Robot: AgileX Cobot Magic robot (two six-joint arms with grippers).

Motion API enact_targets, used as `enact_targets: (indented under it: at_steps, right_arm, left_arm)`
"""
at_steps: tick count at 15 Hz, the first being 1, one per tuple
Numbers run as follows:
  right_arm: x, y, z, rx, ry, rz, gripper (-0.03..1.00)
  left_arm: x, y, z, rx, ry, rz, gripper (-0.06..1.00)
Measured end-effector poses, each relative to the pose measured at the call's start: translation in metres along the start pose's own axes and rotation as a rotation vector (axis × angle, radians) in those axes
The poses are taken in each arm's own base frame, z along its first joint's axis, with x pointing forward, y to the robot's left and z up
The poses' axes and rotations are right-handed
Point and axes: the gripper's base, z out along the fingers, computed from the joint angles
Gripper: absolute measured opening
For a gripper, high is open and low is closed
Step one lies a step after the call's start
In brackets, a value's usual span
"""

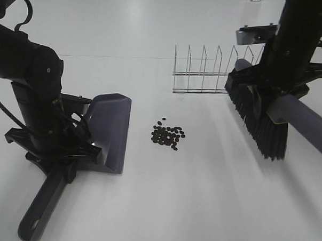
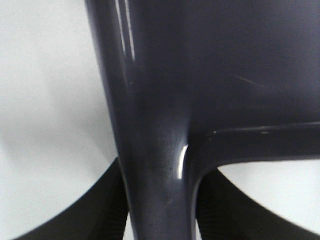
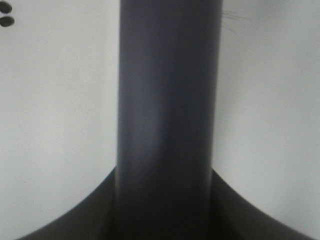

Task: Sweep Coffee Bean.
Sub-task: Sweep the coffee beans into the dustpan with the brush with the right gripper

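1. The beans (image 1: 168,136) lie in a loose cluster on the white table (image 1: 200,207). The dustpan (image 1: 111,130) is to their left and the brush (image 1: 260,122) to their right. No beans are in the pan.
2. The left gripper (image 1: 63,158) is clamped on the dustpan handle. In the wrist view, dark fingers (image 2: 100,215) press against both sides of the handle. The pan's open edge faces the beans, near but not touching, probably so that it acts as a fixed catch.
3. The right gripper (image 1: 278,96) is closed around the brush handle. The bristles point down and toward the beans, well apart from the cluster. I cannot tell whether the tips touch the table.
4. A wire rack (image 1: 211,74) stands behind the brush head, off the line between brush and pan.
5. Judgement: the sweep has not begun. The next move calls for setting the bristles down on the side of the cluster away from the pan, then drawing them toward it.
6. Risk: the beans are small and round, so a fast stroke could send them rolling past the pan's sides.
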Motion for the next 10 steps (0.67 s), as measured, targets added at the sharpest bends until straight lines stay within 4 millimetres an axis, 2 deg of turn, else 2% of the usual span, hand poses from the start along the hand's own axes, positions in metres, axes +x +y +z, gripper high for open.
enact_targets:
  at_steps: [1, 3, 7, 10]
  right_arm:
    - [0.000, 0.014, 0.002, 0.032, -0.013, -0.037, 0.30]
    - [-0.004, 0.025, 0.008, 0.106, -0.049, -0.080, 0.30]
    - [-0.011, 0.022, 0.031, 0.232, -0.019, -0.082, 0.30]
    - [-0.014, 0.023, 0.046, 0.246, 0.011, -0.060, 0.30]
  left_arm:
    - [-0.001, -0.001, 0.000, 0.000, -0.007, 0.004, 0.35]
    - [-0.002, -0.008, 0.002, -0.022, 0.001, 0.047, 0.35]
    - [-0.005, -0.018, 0.005, -0.052, 0.031, 0.068, 0.35]
    - [-0.006, -0.018, 0.006, -0.053, 0.034, 0.065, 0.35]
